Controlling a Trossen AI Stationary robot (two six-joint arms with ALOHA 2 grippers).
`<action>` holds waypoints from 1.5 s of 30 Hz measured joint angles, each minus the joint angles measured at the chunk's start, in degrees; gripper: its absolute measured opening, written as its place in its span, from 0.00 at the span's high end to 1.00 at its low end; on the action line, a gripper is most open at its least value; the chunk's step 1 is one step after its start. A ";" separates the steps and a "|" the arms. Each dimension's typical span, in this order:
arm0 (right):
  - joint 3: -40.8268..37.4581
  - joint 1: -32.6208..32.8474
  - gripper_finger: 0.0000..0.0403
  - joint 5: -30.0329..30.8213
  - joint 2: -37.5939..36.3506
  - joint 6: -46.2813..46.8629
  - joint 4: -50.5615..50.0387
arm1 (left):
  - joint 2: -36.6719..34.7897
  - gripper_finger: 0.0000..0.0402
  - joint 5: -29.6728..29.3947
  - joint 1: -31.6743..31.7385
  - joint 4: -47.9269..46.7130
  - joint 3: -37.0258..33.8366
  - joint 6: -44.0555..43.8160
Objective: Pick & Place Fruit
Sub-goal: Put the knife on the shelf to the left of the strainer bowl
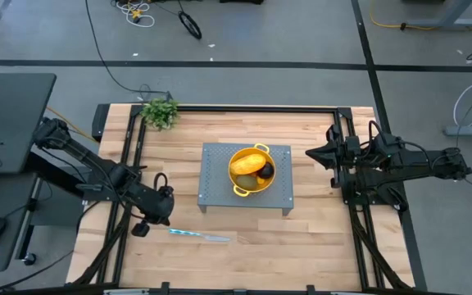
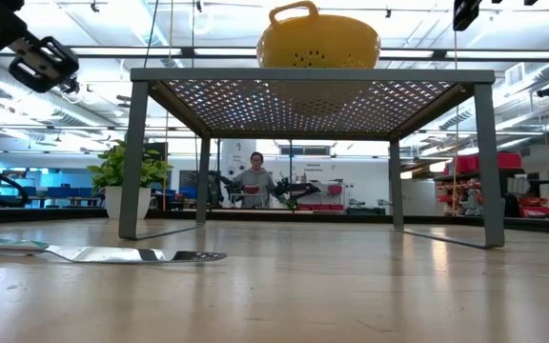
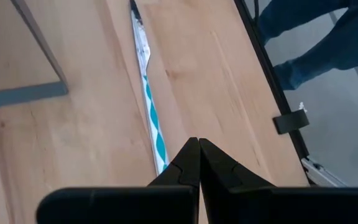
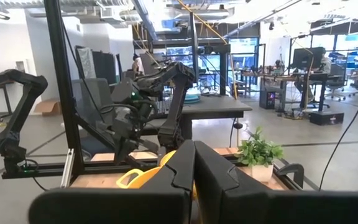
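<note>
Fruit: we count a yellow-orange oblong fruit point(image 1: 245, 164), a small blackish round fruit point(image 1: 265, 170) and a brownish-green oval fruit point(image 1: 250, 180), all inside the yellow perforated metal colander point(image 1: 271, 159).
Colander: we find it on the grey perforated metal stand point(image 1: 220, 187), mid-table.
Knife: we note a thin silvery knife with teal-patterned handle point(image 1: 197, 236) flat on the wooden table point(image 1: 301, 254), before the stand.
Left gripper point(image 1: 141, 229): fingers closed, empty, raised beside the knife's handle.
Right gripper point(image 1: 311, 152): fingers closed, empty, at the table's right edge.
Plant: we list a leafy green bunch point(image 1: 161, 111) at the far corner.
</note>
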 joint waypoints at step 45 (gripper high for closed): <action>0.00 0.00 0.96 0.00 0.02 -0.02 0.13 | 18.52 0.98 -11.07 -9.56 7.05 0.00 -11.99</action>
